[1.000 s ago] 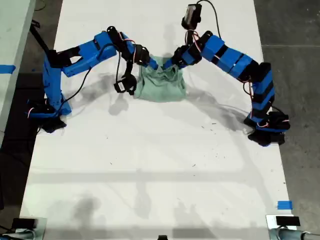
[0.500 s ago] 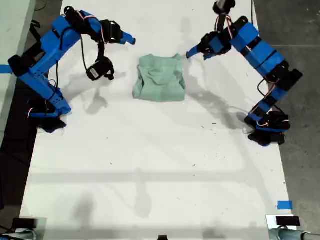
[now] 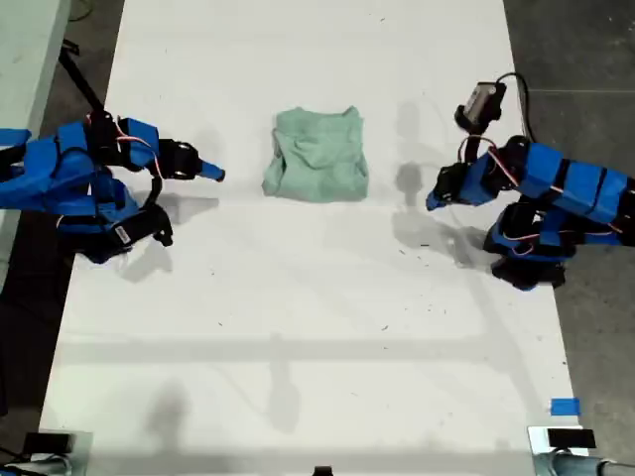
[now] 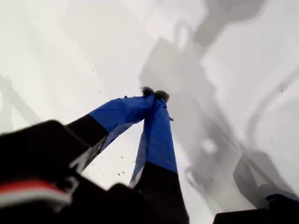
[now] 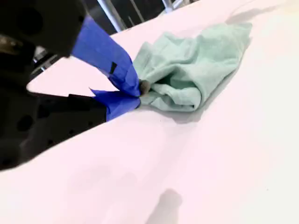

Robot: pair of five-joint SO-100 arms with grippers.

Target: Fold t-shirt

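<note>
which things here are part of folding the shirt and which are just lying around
For the job:
- pale mint-green t-shirt of soft fabric, lying bunched
- white table under it
- my first gripper and my second gripper, both shut and empty

Just lying about:
- small blue tape strip near the exterior view's lower right corner

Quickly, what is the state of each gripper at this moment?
My first gripper: shut, holding nothing, over the bare table.
My second gripper: shut, holding nothing, in front of the t-shirt.
</note>
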